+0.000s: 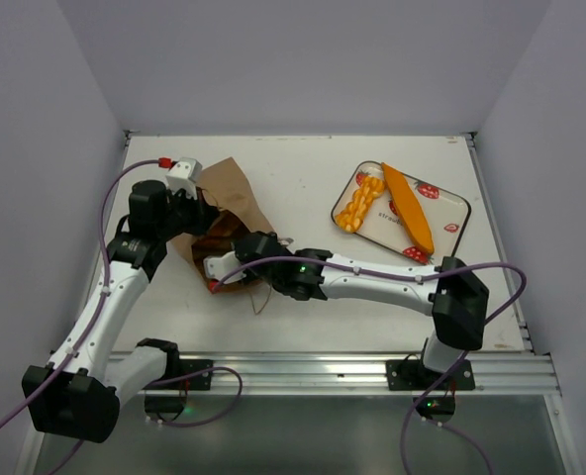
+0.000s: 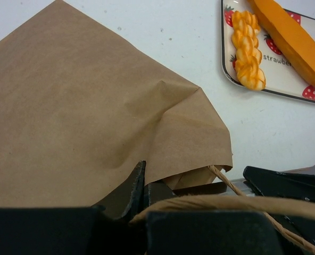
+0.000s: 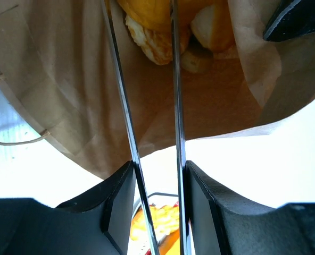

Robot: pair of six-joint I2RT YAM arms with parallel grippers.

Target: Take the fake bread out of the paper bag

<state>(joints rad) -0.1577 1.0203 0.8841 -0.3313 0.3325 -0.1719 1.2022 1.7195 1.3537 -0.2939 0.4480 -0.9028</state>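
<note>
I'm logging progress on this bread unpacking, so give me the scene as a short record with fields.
paper bag: on its side, mouth toward the right arm
left jaws: shut on the bag's rim, holding it open
right jaws: holding metal tongs, tips inside the bag
bread pieces: a few deep in the bag, none gripped yet
strawberry-print tray: holds braided bread and baguette
</note>
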